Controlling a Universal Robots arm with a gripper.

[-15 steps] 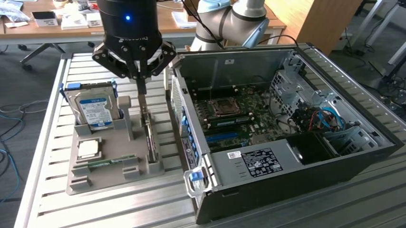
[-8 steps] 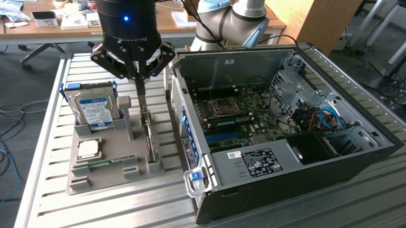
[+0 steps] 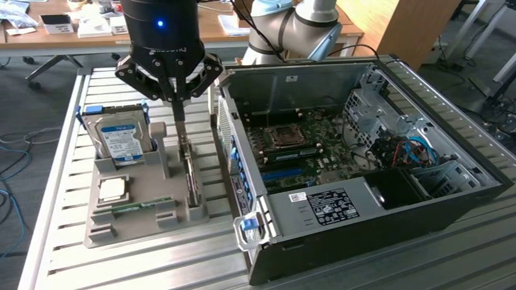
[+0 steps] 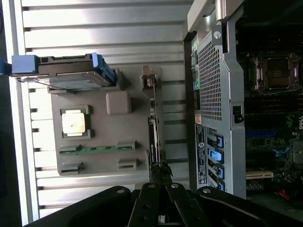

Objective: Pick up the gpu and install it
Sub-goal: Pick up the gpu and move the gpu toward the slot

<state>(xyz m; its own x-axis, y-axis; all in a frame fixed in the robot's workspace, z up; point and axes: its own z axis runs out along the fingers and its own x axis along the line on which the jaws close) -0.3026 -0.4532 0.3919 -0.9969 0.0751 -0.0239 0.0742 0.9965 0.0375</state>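
Bright daylight, glare on table slats (image 4: 104,28), computer case (image 3: 363,244) interior shadowed

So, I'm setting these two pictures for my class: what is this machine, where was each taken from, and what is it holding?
The machine is a robot arm ending in a gripper, a clamp with fingers. One picture comes from a camera off the arm, the other from a camera on its wrist. On the slatted table sits a grey tray with a hard drive standing in it, and a processor chip lying flat and a green memory stick standing on edge. Beside it is an open computer case. The gripper is shut on nothing, above the gpu, a thin card standing on edge in the tray.
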